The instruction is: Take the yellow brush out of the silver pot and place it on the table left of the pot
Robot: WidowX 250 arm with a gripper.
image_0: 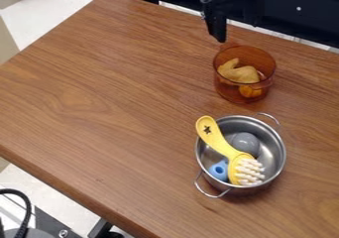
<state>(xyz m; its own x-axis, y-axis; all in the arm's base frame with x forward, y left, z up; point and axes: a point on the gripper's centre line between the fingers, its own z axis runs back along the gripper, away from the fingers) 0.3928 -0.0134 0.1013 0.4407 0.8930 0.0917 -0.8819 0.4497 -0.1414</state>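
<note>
End effector [217, 32] near far side of amber pot [230, 94], grip state — cannot tell | yellow brush [215, 139] in steel pot [275, 145], amber pot's near side | tan food piece [240, 74] inside amber pot | likely pre-contact — lowering calls for rim clearance

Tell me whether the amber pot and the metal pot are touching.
Apart. The camera view shows a strip of the table between the amber pot's base and the rim and handle of the metal pot.

wooden table [99, 98], pale floor [61, 8]
</note>
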